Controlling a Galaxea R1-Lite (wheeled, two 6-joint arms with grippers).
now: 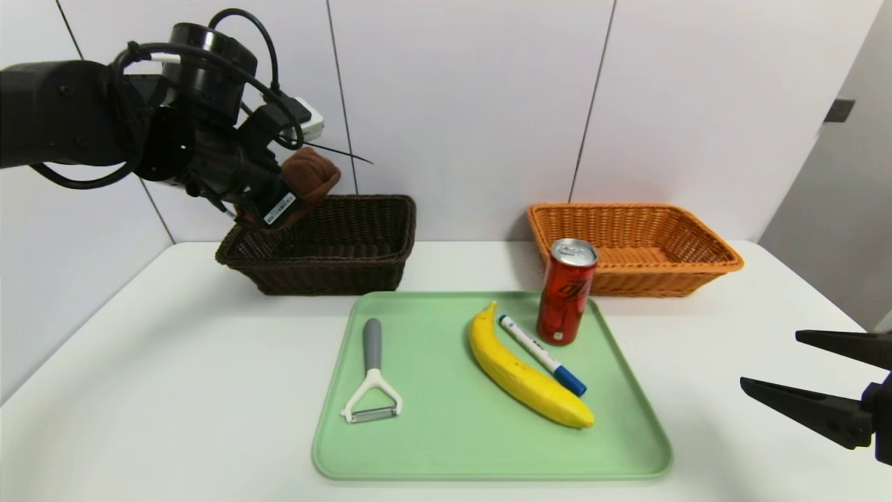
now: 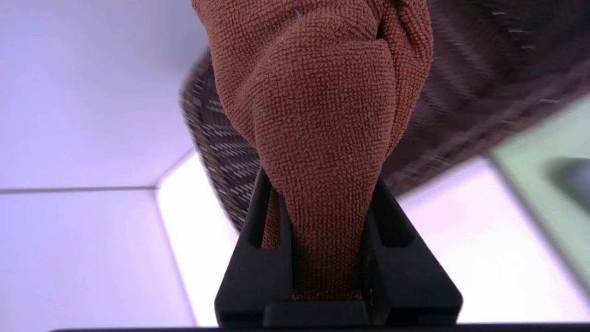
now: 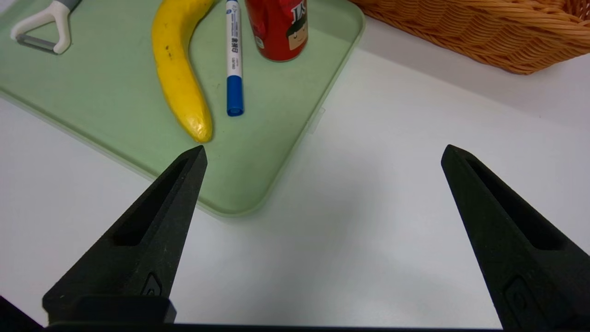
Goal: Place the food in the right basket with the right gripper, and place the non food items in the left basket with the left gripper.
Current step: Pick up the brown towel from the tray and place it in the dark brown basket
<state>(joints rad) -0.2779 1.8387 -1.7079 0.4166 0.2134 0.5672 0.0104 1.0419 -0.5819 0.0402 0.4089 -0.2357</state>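
Banana (image 1: 527, 373) diagonal, stem toward baskets

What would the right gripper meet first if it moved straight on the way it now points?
Probably the near right corner of the green tray. The open right gripper points down at the white table just before that corner; the banana tip lies beyond. Depth is uncertain.

Brown cloth (image 1: 310, 178) pinched above dark basket (image 1: 348, 261); banana (image 1: 523, 373), can (image 1: 566, 291) on tray.
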